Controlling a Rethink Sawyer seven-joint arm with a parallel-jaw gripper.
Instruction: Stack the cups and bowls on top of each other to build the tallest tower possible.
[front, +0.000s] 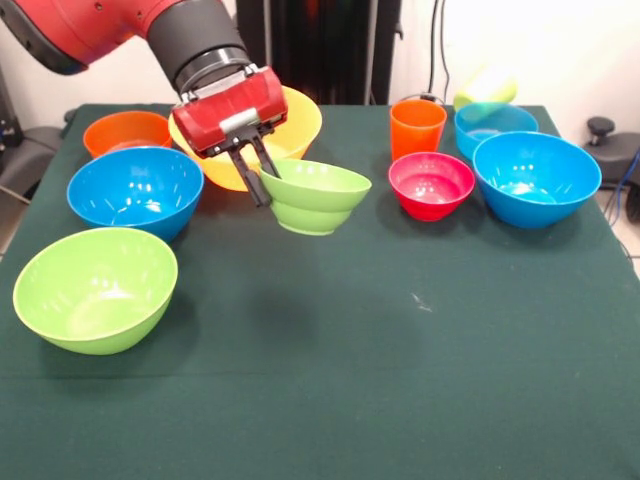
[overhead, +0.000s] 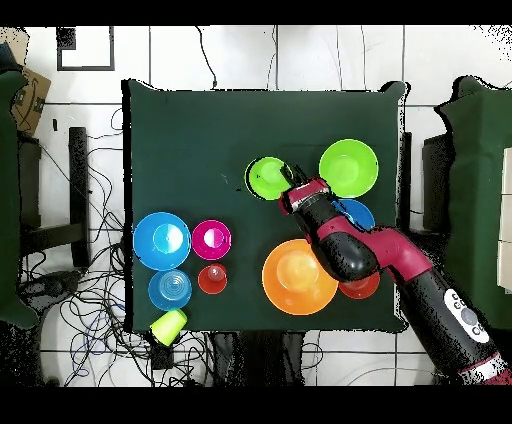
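Dark green cloth covers the surface (front: 420, 380), and nothing has been stacked yet: every bowl and cup sits or hangs on its own. Up in the air near the middle, the hand (front: 258, 172) is clamped on the rim of the small green bowl (front: 318, 195), one finger inside and one outside, and the bowl hangs tilted off the cloth.

Just behind it sits the big yellow bowl (front: 298, 125), with the orange bowl (front: 127, 131) toward the far corner. Along that same side edge come a blue bowl (front: 135, 190) and then the large lime bowl (front: 95, 288), closest to the near edge.

Across the surface, toward the other side edge, are the orange cup (front: 417, 127), the red-pink bowl (front: 431, 184), a large blue bowl (front: 536, 177) and a smaller blue bowl (front: 495, 124). The yellow-green cup (front: 485, 93) lies on its side at the far corner.

What worries me is the grip. It pinches only one point of a glossy rim, so I'd guess the bowl could swivel or slip out during a quick move. Tilted as it is, it might also land crooked on whatever it is set upon and slide off, and a low carry could clip the yellow bowl's rim
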